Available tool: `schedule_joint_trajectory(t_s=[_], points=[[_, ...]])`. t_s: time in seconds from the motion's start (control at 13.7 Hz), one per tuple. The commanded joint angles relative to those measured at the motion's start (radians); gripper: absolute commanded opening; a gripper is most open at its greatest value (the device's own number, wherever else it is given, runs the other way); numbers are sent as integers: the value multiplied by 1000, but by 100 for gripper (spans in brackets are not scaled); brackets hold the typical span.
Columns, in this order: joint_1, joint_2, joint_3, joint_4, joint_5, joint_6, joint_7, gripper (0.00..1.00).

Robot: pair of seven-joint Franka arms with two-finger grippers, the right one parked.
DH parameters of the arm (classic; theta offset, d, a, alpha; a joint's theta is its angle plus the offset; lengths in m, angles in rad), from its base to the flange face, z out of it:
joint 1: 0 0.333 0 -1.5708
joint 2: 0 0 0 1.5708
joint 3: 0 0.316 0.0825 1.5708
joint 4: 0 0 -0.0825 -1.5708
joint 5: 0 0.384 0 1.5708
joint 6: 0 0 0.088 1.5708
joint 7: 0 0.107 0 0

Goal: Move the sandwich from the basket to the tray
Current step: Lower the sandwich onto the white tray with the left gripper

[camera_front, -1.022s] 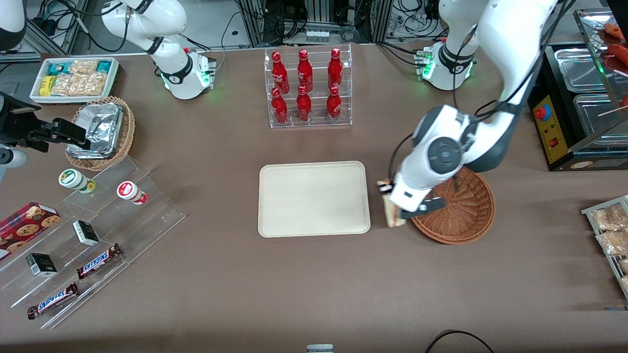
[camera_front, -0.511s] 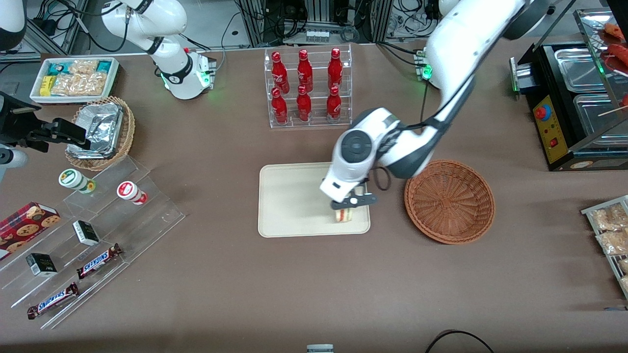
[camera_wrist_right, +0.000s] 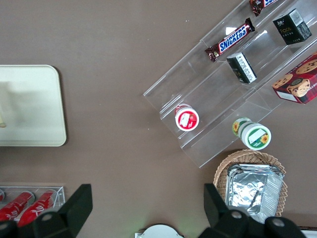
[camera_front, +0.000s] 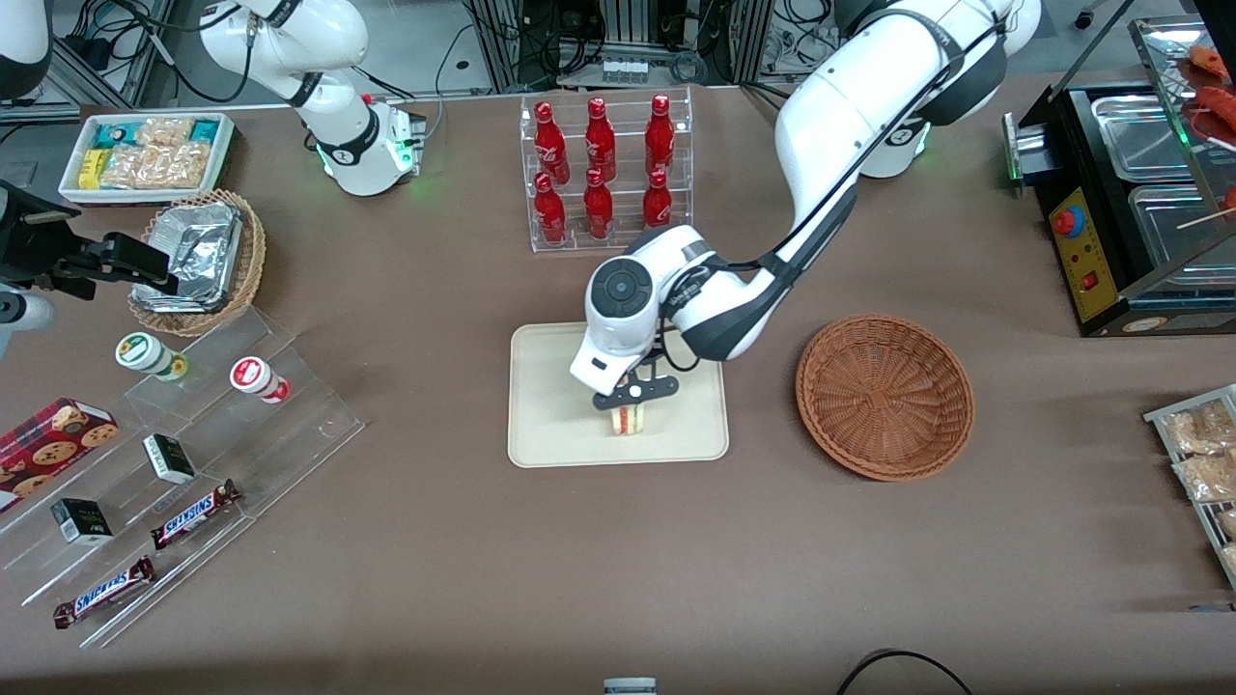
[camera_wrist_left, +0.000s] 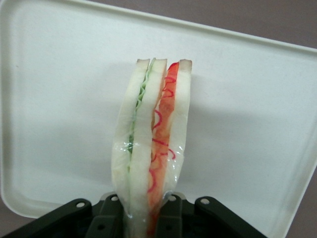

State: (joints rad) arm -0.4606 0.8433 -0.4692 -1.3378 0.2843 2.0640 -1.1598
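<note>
A: Which step of the task does this moment show?

B: The carry is over and the set-down is in hand. The hand [camera_front: 632, 394] hangs over the tray [camera_front: 550, 434], above the part of it nearer the front camera, and is closed on the sandwich [camera_front: 628, 420]. The basket [camera_front: 884, 396] sits on the bench [camera_front: 618, 560] toward the working arm's end, apart from the tray, with nothing in it.

A: How does the sandwich sit relative to the hand?

B: In the wrist view the sandwich [camera_wrist_left: 152, 144] stands on edge, its pointed end aimed away from the hand [camera_wrist_left: 148, 218]. The wide end is pinched between the jaws. Green filling lines one seam and red-orange filling the other. The tray [camera_wrist_left: 59, 99] fills the background on every side of it.

A: Does the sandwich touch the tray yet?

B: That cannot be told; it looks close to the surface.

A: What does the next move call for?

B: Probably a short descent until the sandwich rests on the tray, then parting the jaws. Since it is held on edge, it may tip flat on release, which the tray has room for.
</note>
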Motion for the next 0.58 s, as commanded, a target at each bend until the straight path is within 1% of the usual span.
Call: schedule_joint_trajectory(t_s=[0.0, 0.29, 0.51], points=[[-27, 51, 6, 83, 19, -19, -37, 0], [-30, 78, 14, 89, 21, -13, -40, 0], [-30, 91, 15, 92, 21, 25, -40, 0]])
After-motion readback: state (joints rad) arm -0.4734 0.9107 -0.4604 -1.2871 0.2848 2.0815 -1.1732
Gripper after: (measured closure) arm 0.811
